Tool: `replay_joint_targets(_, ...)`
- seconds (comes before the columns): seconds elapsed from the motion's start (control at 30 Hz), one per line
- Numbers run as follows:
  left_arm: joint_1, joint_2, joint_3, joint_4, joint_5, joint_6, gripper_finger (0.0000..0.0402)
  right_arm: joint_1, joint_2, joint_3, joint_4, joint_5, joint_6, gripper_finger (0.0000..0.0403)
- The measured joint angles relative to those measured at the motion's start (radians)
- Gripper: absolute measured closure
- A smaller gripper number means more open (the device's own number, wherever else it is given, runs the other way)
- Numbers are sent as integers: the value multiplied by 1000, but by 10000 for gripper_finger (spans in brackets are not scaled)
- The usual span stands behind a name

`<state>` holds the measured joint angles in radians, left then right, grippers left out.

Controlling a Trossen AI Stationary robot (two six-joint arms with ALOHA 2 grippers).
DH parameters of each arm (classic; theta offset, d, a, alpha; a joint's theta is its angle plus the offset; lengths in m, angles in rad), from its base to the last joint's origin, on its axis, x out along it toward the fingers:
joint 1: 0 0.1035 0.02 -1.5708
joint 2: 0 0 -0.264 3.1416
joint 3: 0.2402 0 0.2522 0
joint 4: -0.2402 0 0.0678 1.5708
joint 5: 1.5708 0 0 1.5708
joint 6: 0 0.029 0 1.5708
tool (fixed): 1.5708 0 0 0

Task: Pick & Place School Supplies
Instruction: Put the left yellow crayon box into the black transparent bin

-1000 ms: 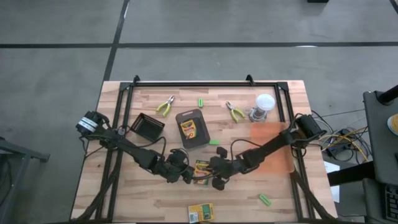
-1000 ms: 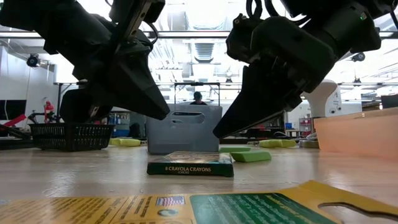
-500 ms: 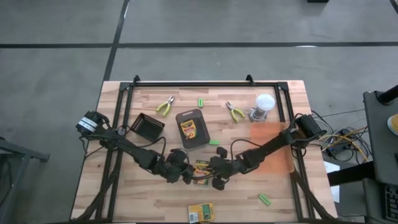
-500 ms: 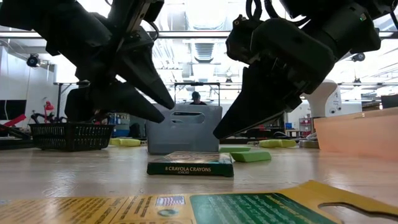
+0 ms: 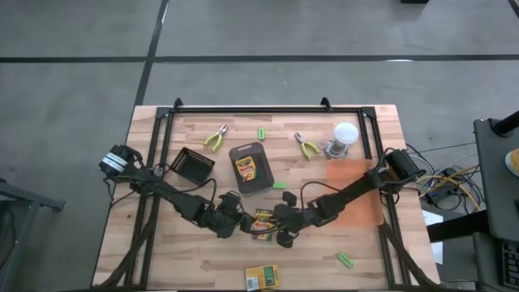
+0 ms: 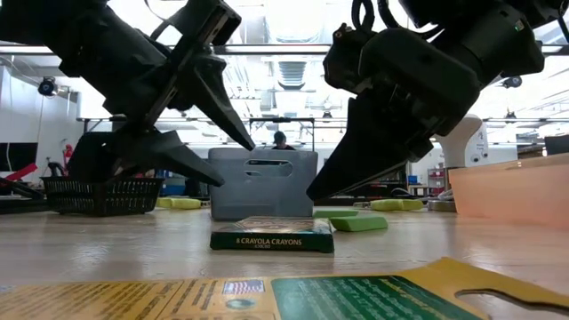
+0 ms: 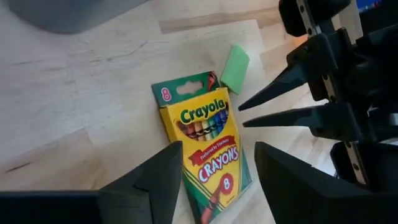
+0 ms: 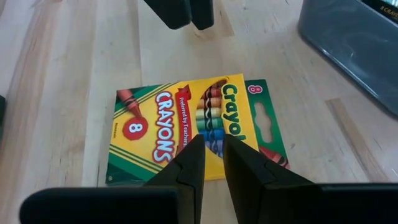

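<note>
Just below the centre of the high view the two grippers face each other over one crayon box (image 5: 263, 219) lying flat on the table (image 5: 357, 268). The left gripper (image 5: 240, 226), on that box's left, has its fingers spread wide and holds nothing; the right gripper (image 5: 273, 227), on the box's right, has its fingers drawn nearly together with a narrow gap, also gripping nothing, and hangs just above the box. Up and left of centre, the dark grey tray (image 5: 250, 168) holds a second crayon box (image 5: 246, 168). To its left a black mesh basket (image 5: 191, 165) sits; its contents cannot be made out. A third crayon box (image 5: 262, 276) lies at the bottom centre edge. Three green sticks show: one (image 5: 263, 133) at the upper centre, one (image 5: 287, 196) right of the tray, one (image 5: 346, 259) at the lower right. Two pliers lie near the top, one (image 5: 215, 138) left of centre, one (image 5: 306, 145) right of centre. At the upper right stands a clear jar (image 5: 344, 138) with a white lid.
</note>
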<state>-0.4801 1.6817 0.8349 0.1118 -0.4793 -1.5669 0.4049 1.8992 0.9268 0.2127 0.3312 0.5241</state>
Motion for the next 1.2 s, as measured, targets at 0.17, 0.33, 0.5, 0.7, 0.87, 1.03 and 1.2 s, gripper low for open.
replay_joint_targets(0.17,0,0,-5,-3,2,66,195,0,0,-1,-8,0,15,346)
replay_joint_targets(0.33,1,0,-5,-1,3,122,195,0,0,-2,-11,0,33,346)
replay_joint_targets(0.5,1,0,-5,0,3,106,195,0,0,-2,-30,0,52,346)
replay_joint_targets(0.7,1,0,-5,0,4,11,195,0,0,-2,-29,0,52,346)
replay_joint_targets(0.87,1,0,-5,1,13,3,195,0,35,-3,10,0,52,346)
replay_joint_targets(1.03,1,0,-5,1,13,17,195,-3,108,31,59,-18,48,346)
replay_joint_targets(1.2,1,0,-5,-2,13,29,195,-9,103,53,13,-40,48,346)
